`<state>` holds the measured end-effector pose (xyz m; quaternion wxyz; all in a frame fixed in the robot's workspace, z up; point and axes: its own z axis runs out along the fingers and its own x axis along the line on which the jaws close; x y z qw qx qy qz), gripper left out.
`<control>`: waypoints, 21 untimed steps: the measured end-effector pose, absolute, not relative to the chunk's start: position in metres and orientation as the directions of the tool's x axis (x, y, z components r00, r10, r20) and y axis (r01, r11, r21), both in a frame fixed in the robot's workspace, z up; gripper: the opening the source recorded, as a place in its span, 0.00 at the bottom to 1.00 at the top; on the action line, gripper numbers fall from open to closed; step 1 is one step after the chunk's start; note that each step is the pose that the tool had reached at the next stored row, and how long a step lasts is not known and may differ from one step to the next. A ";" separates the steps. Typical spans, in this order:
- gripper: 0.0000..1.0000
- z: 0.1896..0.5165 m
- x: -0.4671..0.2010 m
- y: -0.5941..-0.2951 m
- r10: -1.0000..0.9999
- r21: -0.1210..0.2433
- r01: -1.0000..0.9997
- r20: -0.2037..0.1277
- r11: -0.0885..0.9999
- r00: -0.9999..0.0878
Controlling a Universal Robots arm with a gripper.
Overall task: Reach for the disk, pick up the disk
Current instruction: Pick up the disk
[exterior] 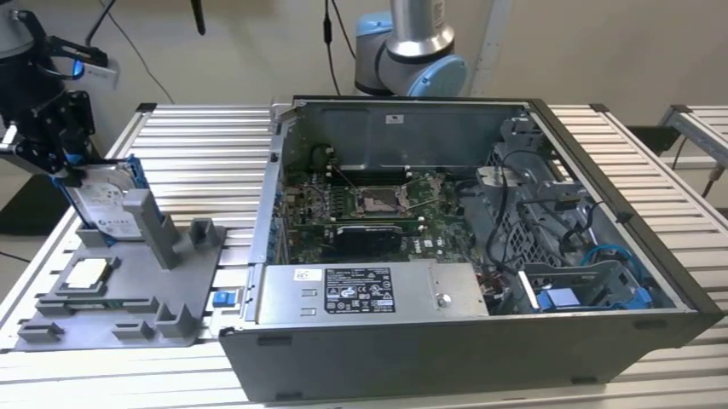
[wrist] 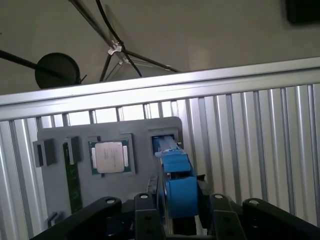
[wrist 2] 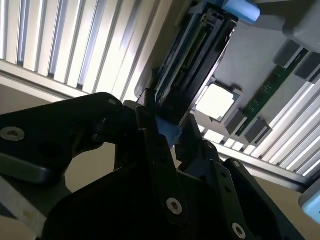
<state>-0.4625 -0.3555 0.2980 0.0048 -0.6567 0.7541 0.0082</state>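
Disk (exterior: 102, 203) – apparently within downward-pointing gripper (exterior: 68, 172)

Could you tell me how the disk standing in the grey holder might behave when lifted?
The disk looks like rigid metal, so probably stiff and weighty. Standing on edge in the grey holder, it could tip if nudged sideways.

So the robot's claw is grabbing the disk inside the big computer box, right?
Not quite. The gripper is grabbing the disk, but the disk stands upright in the grey holder beside the computer case, not inside it. The exterior view shows this.
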 end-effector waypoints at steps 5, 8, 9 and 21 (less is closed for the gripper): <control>1.00 0.289 -0.463 -0.355 -0.990 0.005 -0.991 -0.018 0.137 -0.137; 1.00 0.283 -0.463 -0.355 -0.990 0.003 -0.991 -0.018 0.136 -0.136; 1.00 0.281 -0.463 -0.355 -0.991 0.003 -0.991 -0.018 0.136 -0.136; 1.00 0.271 -0.463 -0.355 -0.991 0.002 -0.991 -0.018 0.136 -0.136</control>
